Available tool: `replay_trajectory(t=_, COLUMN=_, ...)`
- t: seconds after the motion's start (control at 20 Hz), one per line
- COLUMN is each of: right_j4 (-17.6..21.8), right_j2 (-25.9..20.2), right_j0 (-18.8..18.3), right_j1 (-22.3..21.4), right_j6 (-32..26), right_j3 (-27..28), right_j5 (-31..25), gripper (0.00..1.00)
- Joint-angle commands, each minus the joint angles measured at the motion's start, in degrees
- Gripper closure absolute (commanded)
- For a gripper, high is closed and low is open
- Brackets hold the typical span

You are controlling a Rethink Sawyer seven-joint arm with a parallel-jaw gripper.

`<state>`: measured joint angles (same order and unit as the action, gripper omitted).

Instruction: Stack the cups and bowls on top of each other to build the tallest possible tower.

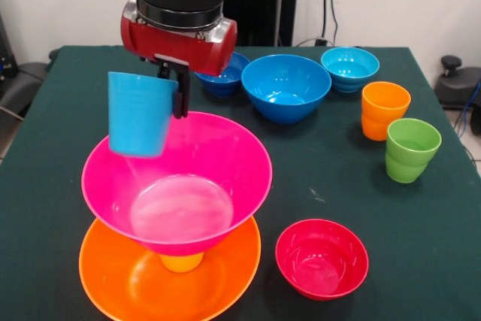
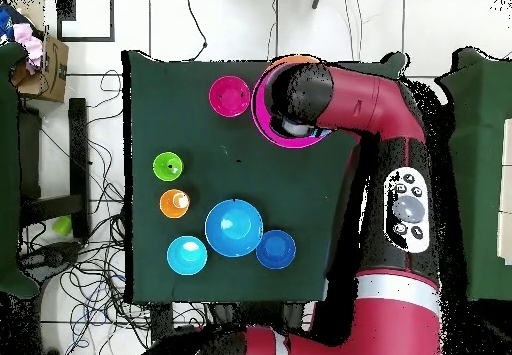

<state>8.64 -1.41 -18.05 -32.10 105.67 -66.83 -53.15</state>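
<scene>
My gripper [image 1: 173, 88] is shut on the rim of the light-blue cup [image 1: 139, 114] and holds it upright above the left rim of the large pink bowl [image 1: 225, 155]. The pink bowl sits on the yellow cup [image 1: 182, 262], which stands in the large orange bowl [image 1: 128, 283] at the table's near left. In the overhead view my arm covers most of this stack; only the pink rim [image 2: 300, 143] and an orange edge [image 2: 290, 59] show.
The red bowl [image 1: 322, 257] sits right of the stack. The green cup [image 1: 411, 149] and orange cup [image 1: 384, 110] stand at the right. The cyan bowl [image 1: 350, 68], medium blue bowl [image 1: 285, 86] and dark blue bowl [image 1: 225, 80] line the far side.
</scene>
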Motion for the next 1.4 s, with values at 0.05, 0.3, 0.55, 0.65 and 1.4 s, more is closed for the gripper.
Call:
replay_trajectory(t=0.05, right_j4=-0.27, right_j2=-0.84, right_j0=1.79, right_j1=0.44, right_j6=6.39, right_j3=2.81, right_j5=-4.06, gripper=1.0)
replay_trajectory(t=0.3, right_j4=-0.55, right_j2=-0.04, right_j0=2.96, right_j1=2.54, right_j6=8.09, right_j3=4.04, right_j5=-2.43, gripper=1.0)
replay_trajectory(t=0.55, right_j4=-1.4, right_j2=0.44, right_j0=3.7, right_j1=3.21, right_j6=8.76, right_j3=5.08, right_j5=-2.81, gripper=1.0)
replay_trajectory(t=0.65, right_j4=-1.8, right_j2=0.66, right_j0=4.13, right_j1=3.38, right_j6=9.34, right_j3=5.54, right_j5=-3.07, gripper=1.0)
replay_trajectory(t=1.4, right_j4=-3.75, right_j2=4.1, right_j0=6.51, right_j1=5.78, right_j6=9.46, right_j3=8.97, right_j5=-4.37, gripper=1.0)
